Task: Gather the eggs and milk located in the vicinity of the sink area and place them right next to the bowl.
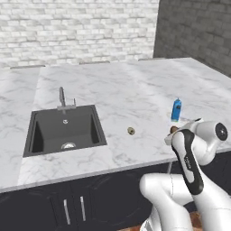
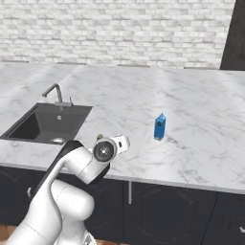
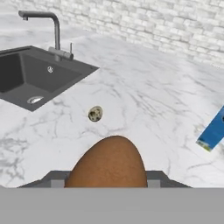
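Left base view: sink [image 1: 65,130] left in marble surface [image 1: 135,90]; speckled egg [image 1: 131,131] between sink and milk [image 1: 176,109].
Right base view: milk upright, right of the arm.
Hand view: claw [image 3: 107,183] closed on brown egg [image 3: 108,164]; speckled egg just beyond.

Brown egg [image 3: 109,162] gripped; milk [image 2: 160,127] upright on counter.

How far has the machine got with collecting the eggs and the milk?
Nothing looks delivered yet. In hand: the reddish-brown egg sits between the gripper's dark fingers. Left: the small pale speckled egg lies on the white marble counter right of the dark grey sink, and the blue milk carton stands untouched. I can't see a bowl here.
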You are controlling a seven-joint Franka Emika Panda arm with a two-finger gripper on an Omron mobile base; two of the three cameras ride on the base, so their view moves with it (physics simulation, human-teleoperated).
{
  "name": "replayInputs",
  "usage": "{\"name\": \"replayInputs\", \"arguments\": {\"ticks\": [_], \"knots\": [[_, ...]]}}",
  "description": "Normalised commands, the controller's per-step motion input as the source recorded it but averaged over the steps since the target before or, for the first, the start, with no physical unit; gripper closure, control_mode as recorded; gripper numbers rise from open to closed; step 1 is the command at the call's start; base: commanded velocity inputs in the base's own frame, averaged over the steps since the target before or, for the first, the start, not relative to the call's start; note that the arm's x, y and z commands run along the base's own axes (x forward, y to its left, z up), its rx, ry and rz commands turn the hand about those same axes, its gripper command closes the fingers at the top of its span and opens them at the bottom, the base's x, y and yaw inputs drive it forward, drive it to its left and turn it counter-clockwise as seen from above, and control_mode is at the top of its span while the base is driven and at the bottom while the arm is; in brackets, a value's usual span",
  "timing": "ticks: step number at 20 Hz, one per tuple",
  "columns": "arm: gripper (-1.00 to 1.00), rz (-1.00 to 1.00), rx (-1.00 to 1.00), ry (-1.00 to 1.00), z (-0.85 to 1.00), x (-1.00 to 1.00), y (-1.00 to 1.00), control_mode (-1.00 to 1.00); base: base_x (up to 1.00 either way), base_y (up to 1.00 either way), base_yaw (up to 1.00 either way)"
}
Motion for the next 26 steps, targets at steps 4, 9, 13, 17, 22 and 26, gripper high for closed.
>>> {"name": "replayInputs", "arguments": {"ticks": [4,9,13,17,22,26], "knots": [[1.00,0.00,0.00,0.00,0.00,0.00,0.00,1.00,-0.50,0.00,0.13],[1.00,0.00,0.00,0.00,0.00,0.00,0.00,1.00,-0.72,0.04,0.22],[1.00,0.00,0.00,0.00,0.00,0.00,0.00,1.00,-0.12,0.52,0.23],[1.00,0.00,0.00,0.00,0.00,0.00,0.00,1.00,0.00,0.99,0.19],[1.00,0.00,0.00,0.00,0.00,0.00,0.00,1.00,0.01,1.00,0.11],[1.00,0.00,0.00,0.00,0.00,0.00,0.00,1.00,0.08,1.00,0.07]]}}
